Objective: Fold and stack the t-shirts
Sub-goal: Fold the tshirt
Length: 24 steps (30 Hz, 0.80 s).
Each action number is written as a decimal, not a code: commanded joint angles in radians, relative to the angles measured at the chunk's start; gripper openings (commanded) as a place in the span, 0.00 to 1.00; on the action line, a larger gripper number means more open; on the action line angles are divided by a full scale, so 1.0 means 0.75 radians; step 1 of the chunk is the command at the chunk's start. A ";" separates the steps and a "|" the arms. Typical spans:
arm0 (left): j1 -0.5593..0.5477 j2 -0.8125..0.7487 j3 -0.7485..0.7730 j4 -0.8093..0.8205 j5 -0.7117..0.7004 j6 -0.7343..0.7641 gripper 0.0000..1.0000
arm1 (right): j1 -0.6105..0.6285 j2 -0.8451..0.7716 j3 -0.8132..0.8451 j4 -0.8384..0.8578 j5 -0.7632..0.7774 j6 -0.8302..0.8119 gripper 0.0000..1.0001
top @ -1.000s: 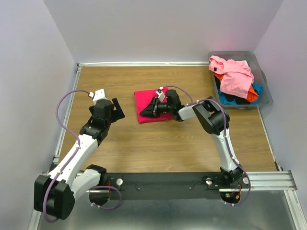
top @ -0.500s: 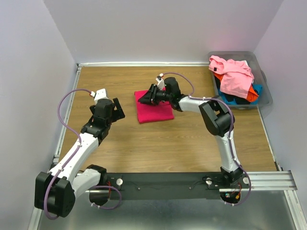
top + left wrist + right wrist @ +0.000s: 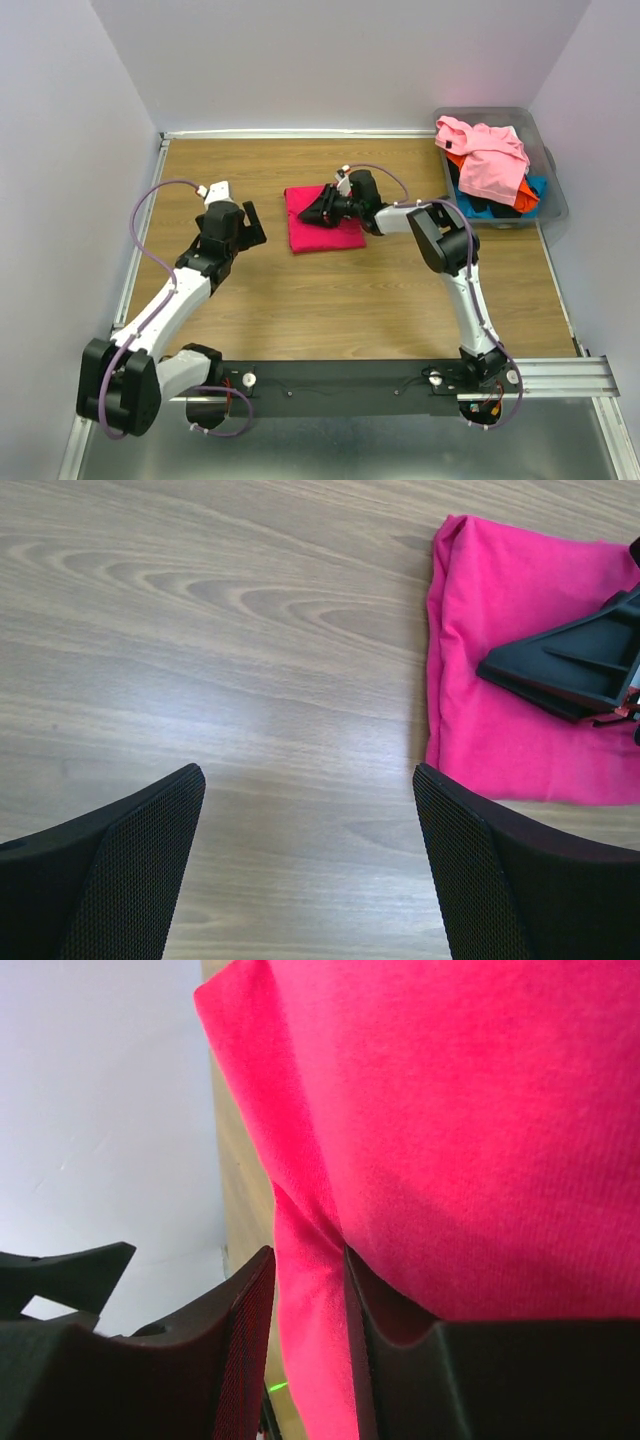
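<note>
Top external view: we see the crimson t-shirt [image 3: 320, 228] lying as a compact folded rectangle near the middle of the worktop [image 3: 350, 300]. The right pincer [image 3: 314, 211] sits low over its far half, and the left pincer [image 3: 246, 224] hovers near its left edge, apart from the cloth. Right wrist view: a ridge of crimson cloth runs between the two fingers [image 3: 235, 1360], but we read this pincer as part open and resting on the shirt, pinching no fold. Left wrist view: the jaws stand wide with only bare wood between them, and this pincer holds nothing. The other t-shirts [image 3: 487, 155], pink uppermost over orange, blue and black, lie heaped in the bin [image 3: 556, 200] at the far right. We judge the step in hand to be the last folding or tidying of the crimson shirt. The next move calls for finishing the straightening and lifting the part-open pincer off the shirt without dragging the layers askew, so that the rectangle lies flat before another shirt is fetched.
</note>
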 commanded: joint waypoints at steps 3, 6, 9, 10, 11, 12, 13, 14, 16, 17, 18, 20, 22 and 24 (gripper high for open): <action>0.007 0.210 0.179 0.167 0.145 0.032 0.85 | -0.082 -0.114 0.033 -0.031 0.004 -0.071 0.42; 0.007 0.343 0.289 0.253 0.202 0.054 0.69 | -0.140 -0.134 0.079 -0.053 0.004 -0.100 0.42; 0.007 0.526 0.438 0.290 0.270 0.071 0.60 | -0.187 -0.126 0.134 -0.096 0.012 -0.139 0.42; 0.009 0.574 0.473 0.296 0.325 0.073 0.54 | -0.199 -0.114 0.148 -0.102 0.019 -0.145 0.42; 0.009 0.623 0.546 0.308 0.335 0.081 0.51 | -0.215 -0.108 0.168 -0.110 0.031 -0.153 0.42; 0.007 0.674 0.581 0.310 0.380 0.079 0.48 | -0.221 -0.102 0.181 -0.116 0.039 -0.163 0.42; 0.009 0.774 0.618 0.315 0.415 0.081 0.42 | -0.232 -0.085 0.193 -0.123 0.057 -0.188 0.41; 0.009 0.821 0.653 0.317 0.427 0.085 0.40 | -0.238 -0.079 0.205 -0.135 0.076 -0.202 0.41; 0.009 0.956 0.759 0.319 0.478 0.085 0.34 | -0.246 -0.059 0.244 -0.180 0.137 -0.247 0.41; 0.009 0.999 0.796 0.319 0.491 0.087 0.33 | -0.250 -0.046 0.262 -0.202 0.153 -0.251 0.40; 0.009 1.073 0.857 0.319 0.507 0.083 0.32 | -0.254 -0.032 0.295 -0.233 0.164 -0.260 0.39; 0.009 1.143 0.911 0.319 0.519 0.079 0.26 | -0.271 0.011 0.316 -0.239 0.186 -0.251 0.38; 0.009 1.241 0.984 0.317 0.530 0.081 0.26 | -0.281 0.027 0.310 -0.245 0.219 -0.243 0.37; 0.009 1.335 1.048 0.306 0.544 0.085 0.26 | -0.301 0.048 0.289 -0.247 0.262 -0.223 0.36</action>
